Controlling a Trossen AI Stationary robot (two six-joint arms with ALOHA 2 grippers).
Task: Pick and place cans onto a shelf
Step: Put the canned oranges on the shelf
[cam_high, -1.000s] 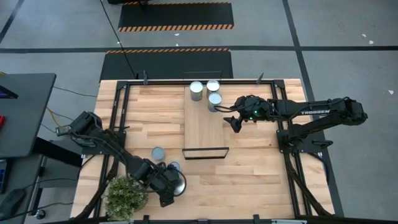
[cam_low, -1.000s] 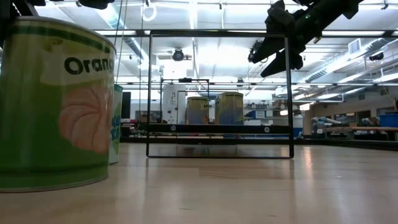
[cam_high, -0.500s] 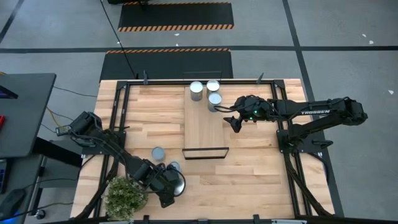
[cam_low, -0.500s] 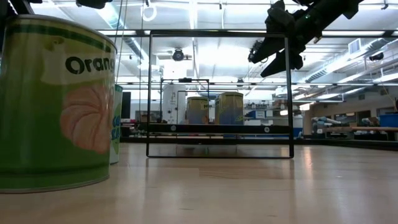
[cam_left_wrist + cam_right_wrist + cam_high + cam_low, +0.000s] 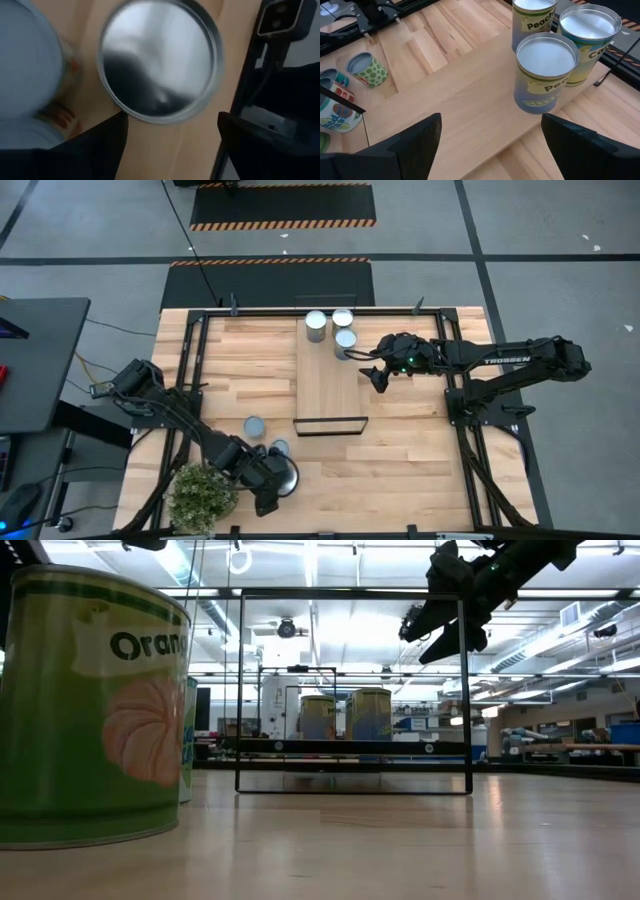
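Three cans stand on the far end of the light-wood shelf [image 5: 328, 385]: two at the back [image 5: 316, 322] [image 5: 343, 318] and one in front [image 5: 346, 340]. My right gripper [image 5: 376, 377] hangs open and empty above the shelf's right edge, near that front can [image 5: 545, 70]. Two more cans [image 5: 254, 426] [image 5: 279, 447] stand on the tabletop at the near left. My left gripper [image 5: 272, 480] is open over the silvery top of another can [image 5: 160, 60], the green "Orange" tin [image 5: 90, 710]. Its fingers [image 5: 100, 145] stand on either side of the tin's near rim. My left gripper comes slanting down from the table's left at the green tin; I cannot tell whether a finger touches it. The tin stands upright on the tabletop.
A bushy potted plant [image 5: 203, 495] stands at the near left corner, close beside my left arm. The shelf's thin black frame [image 5: 330, 425] stands at its near end. Black rails [image 5: 200, 360] run along the table's edges. The shelf's middle is bare wood.
The green tin has slid a little toward the table's right edge, staying upright. My right gripper has kept still.
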